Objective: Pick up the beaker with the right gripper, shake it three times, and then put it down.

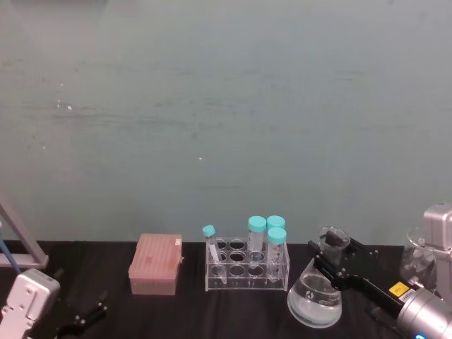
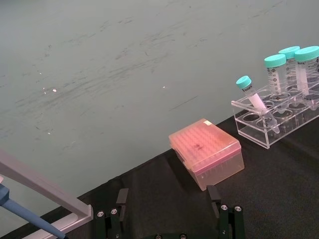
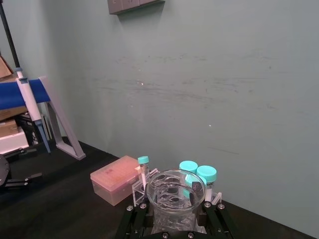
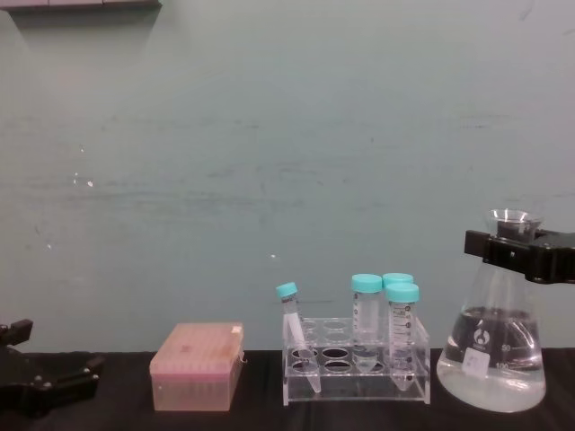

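Bench as seen, left to right.

Far left: the black left gripper with visible screws sits low over the black table, at its near left corner. Its two fingers stand spread wide with nothing between them. Behind it, against the teal wall, is a grey angled pipette stand holding a pale-handled pipette with a blue lower shaft.

Left of centre: a translucent pink rectangular plastic tip box, lid closed, standing flat on the table and well apart from the left gripper.

Centre: a clear acrylic tube rack just beside the tip box. It holds four teal-capped clear plastic tubes. Three large ones stand upright at the rack's right end. One small tube leans at the left end, its cap tipped towards the tip box.

Right: the beaker, a clear glass conical flask with a narrow neck, flared rim and white printed marks, is close beside the rack's right end and taller than it. Clear liquid fills its lower part. Its base is down at table level; I cannot tell whether it rests on the table or is just off it. In the head view its neck leans slightly.

The black blocky right gripper reaches in from the near right. Its flat jaws are pressed against the beaker's neck from both sides, just below the rim.
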